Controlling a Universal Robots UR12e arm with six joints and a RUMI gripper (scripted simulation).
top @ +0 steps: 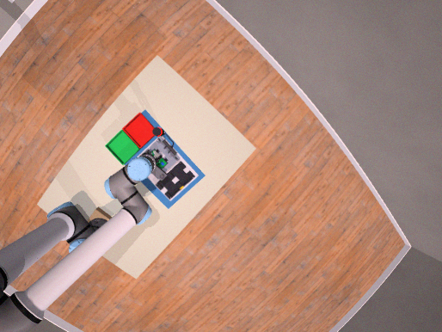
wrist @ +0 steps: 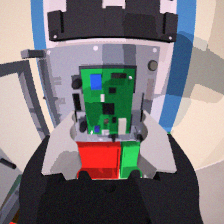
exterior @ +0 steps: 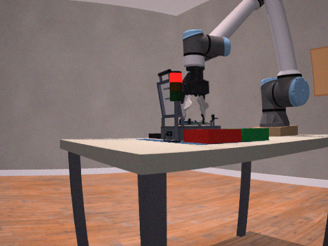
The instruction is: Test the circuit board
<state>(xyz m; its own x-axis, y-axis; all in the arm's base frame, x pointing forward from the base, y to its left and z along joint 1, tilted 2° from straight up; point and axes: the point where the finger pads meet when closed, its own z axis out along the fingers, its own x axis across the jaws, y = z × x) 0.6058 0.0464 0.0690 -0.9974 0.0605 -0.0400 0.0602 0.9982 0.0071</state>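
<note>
The green circuit board (wrist: 96,111) (top: 162,162) lies component side up in the grey tester (wrist: 62,55). Its white connector (wrist: 122,125) is at the board edge nearest the gripper in the wrist view. The pins and their holes are too small to tell. The lid (exterior: 166,97) (top: 170,148) stands open. The signal light (exterior: 175,77) (top: 157,132) shows red. My gripper (exterior: 194,117) (wrist: 108,110) is partly open, pointing down, its fingertips low on either side of the board's connector end, with nothing visibly held. Fingertip contact with the board cannot be told.
The red bin (top: 138,129) (exterior: 207,136) (wrist: 95,157) and green bin (top: 122,146) (exterior: 255,134) (wrist: 131,157) stand side by side beside the tester. The black tray (top: 172,185) (wrist: 112,30) is on the tester's other side. The upright lid and light post rise close to the gripper.
</note>
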